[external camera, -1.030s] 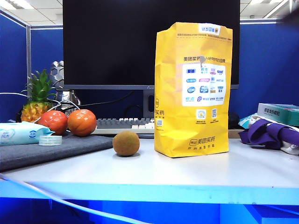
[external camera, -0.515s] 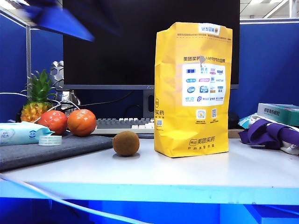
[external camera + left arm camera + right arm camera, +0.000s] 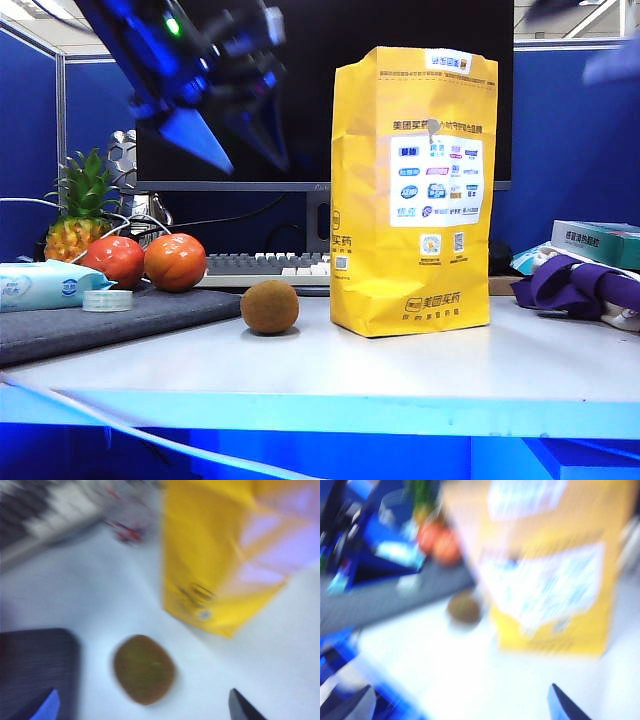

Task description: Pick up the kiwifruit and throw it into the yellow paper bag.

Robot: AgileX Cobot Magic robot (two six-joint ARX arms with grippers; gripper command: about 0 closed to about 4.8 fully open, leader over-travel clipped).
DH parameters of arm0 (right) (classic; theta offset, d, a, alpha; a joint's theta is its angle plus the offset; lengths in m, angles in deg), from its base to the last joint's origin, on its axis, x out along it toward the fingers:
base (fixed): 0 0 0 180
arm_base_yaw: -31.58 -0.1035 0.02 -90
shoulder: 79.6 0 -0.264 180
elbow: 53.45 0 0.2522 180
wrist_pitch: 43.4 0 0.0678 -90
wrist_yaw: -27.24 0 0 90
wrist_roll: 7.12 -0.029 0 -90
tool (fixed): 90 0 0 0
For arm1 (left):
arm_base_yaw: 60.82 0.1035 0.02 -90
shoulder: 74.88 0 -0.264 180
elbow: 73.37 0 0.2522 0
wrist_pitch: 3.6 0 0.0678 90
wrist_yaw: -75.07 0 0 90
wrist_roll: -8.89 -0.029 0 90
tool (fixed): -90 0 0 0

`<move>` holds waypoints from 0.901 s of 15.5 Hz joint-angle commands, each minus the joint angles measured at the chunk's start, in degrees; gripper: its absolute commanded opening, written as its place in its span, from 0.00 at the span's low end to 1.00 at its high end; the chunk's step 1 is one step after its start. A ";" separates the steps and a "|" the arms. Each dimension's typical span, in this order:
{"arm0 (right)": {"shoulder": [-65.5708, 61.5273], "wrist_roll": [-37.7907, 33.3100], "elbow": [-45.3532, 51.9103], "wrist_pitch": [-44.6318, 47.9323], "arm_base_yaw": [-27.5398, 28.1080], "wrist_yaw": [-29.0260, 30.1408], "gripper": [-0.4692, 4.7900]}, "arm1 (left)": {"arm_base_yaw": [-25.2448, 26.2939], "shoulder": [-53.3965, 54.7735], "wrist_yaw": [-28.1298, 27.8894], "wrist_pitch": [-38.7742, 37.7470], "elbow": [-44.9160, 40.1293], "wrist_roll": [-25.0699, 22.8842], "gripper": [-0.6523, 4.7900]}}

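Observation:
The brown fuzzy kiwifruit (image 3: 270,307) lies on the white table just left of the tall yellow paper bag (image 3: 413,190), which stands upright. My left gripper (image 3: 255,165) hangs open high above the kiwifruit, fingers pointing diagonally down. The left wrist view is blurred: the kiwifruit (image 3: 144,669) lies between the wide-apart fingertips of the left gripper (image 3: 142,712), apart from both, with the bag (image 3: 210,555) beside it. My right gripper (image 3: 460,707) is open and empty, well back from the kiwifruit (image 3: 464,608) and bag (image 3: 555,575). In the exterior view the right arm (image 3: 612,60) is only a blur at the upper right.
Two orange-red tomatoes (image 3: 175,262), a small pineapple (image 3: 80,215), a wipes pack (image 3: 45,285) and a tape roll (image 3: 108,300) sit by the grey mat (image 3: 100,325) at left. A keyboard (image 3: 265,268) and monitor (image 3: 300,90) stand behind. Purple cloth (image 3: 580,285) and a box (image 3: 600,240) lie at right.
My left arm has swung down from the top left corner to above the kiwifruit, gripper still open. A blur of the right arm has appeared at the upper right. Kiwifruit and bag have not moved.

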 commanded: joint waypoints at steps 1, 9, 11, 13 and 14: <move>-3.48 0.26 -0.79 -1.60 -0.22 6.16 1.00 | 0.04 4.35 2.05 -1.29 1.22 -0.66 1.00; -5.81 0.31 -0.76 -1.09 -8.59 8.85 1.00 | 0.35 15.96 -0.59 -0.85 5.79 -2.19 1.00; -5.81 0.33 -0.76 -1.11 -10.10 8.79 1.00 | 0.35 17.73 -0.59 -0.92 7.08 -2.14 1.00; -5.81 0.33 -0.76 -1.11 -10.23 8.81 1.00 | 0.35 19.43 -1.22 -3.06 7.61 -1.33 1.00; -5.81 0.46 -0.76 -1.09 -10.23 8.81 1.00 | 0.35 19.91 -1.22 -4.39 7.61 -1.36 1.00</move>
